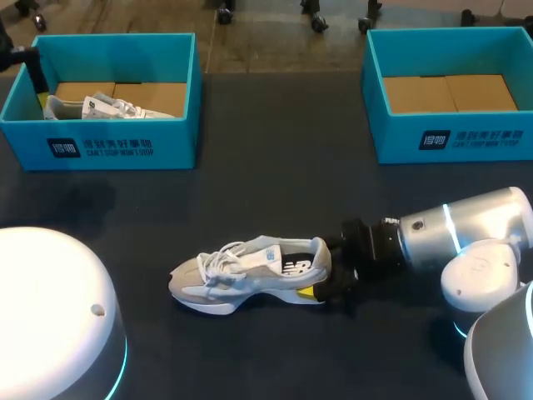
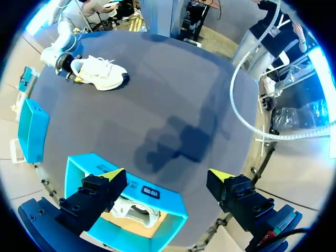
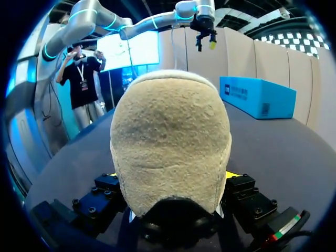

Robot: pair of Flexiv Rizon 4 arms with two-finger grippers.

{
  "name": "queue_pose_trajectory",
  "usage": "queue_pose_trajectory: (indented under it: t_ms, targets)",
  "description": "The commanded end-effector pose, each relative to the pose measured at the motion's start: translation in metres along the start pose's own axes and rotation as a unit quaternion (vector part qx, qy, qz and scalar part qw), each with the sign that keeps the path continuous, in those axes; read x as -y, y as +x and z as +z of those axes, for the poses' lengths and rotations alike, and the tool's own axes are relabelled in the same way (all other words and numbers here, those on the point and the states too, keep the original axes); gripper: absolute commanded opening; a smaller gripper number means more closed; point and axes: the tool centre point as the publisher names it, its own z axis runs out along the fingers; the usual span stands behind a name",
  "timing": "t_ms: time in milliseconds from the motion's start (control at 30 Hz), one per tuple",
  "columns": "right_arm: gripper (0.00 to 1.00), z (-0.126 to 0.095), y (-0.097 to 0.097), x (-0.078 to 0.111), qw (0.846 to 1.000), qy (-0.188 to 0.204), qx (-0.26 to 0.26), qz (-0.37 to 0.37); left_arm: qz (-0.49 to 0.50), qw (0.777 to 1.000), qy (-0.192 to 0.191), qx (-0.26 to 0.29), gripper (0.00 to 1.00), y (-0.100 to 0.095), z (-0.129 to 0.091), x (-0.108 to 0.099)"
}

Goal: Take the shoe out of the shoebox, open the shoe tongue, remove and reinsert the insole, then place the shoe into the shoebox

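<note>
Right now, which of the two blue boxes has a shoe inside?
The left box: a white shoe lies in it. The right box shows only bare cardboard floor.

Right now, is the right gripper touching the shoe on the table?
Touching. In the right wrist view the heel of the shoe sits wedged between the fingers of the right gripper, both pressing its sides.

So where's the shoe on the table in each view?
Head view: shoe at the table's near middle, heel at the right claw.
Left wrist view: shoe far ahead of the left claw.
Right wrist view: its heel, up close.
Shared landmark: the left blue shoebox.
</note>
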Motion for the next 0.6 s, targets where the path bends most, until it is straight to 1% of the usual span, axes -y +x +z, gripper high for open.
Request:
queue_pose_trajectory:
  t_ms: [33,100,167,200,233,267,300,333,400,433,600]
  targets:
    - [0.0,0.0,0.0,-0.001,1.0,0.002,0.0,0.0,0.001,1.0,0.008,-0.003,1.0,-0.002,-0.001,-0.006]
    - [0.0,0.0,0.0,-0.001,1.0,0.002,0.0,0.0,0.001,1.0,0.008,-0.003,1.0,-0.002,-0.001,-0.006]
    - [0.0,0.0,0.0,-0.001,1.0,0.002,0.0,0.0,-0.039,0.998,0.046,0.018,1.0,-0.001,-0.003,0.008]
    - [0.0,0.0,0.0,-0.001,1.0,0.002,0.0,0.0,-0.079,0.994,0.072,0.01,1.0,-0.002,-0.004,0.015]
    - [0.0,0.0,0.0,-0.001,1.0,0.002,0.0,0.0,-0.15,0.985,0.083,-0.007,1.0,-0.007,-0.002,0.023]
    - [0.0,0.0,0.0,-0.001,1.0,0.002,0.0,0.0,-0.233,0.969,0.079,-0.016,1.0,-0.012,0.001,0.03]
    - [0.0,0.0,0.0,-0.001,1.0,0.002,0.0,0.0,-0.302,0.949,0.088,-0.033,1.0,-0.016,0.005,0.037]
    - [0.0,0.0,0.0,-0.001,1.0,0.002,0.0,0.0,-0.336,0.934,0.115,-0.042,1.0,-0.019,0.009,0.045]
    - [0.0,0.0,0.0,-0.001,1.0,0.002,0.0,0.0,-0.402,0.908,0.112,-0.035,1.0,-0.028,0.017,0.059]
    - [0.0,0.0,0.0,-0.001,1.0,0.002,0.0,0.0,-0.397,0.911,0.107,-0.038,1.0,-0.034,0.021,0.071]
    - [0.0,0.0,0.0,-0.001,1.0,0.002,0.0,0.0,-0.397,0.911,0.107,-0.038,1.0,-0.034,0.021,0.071]
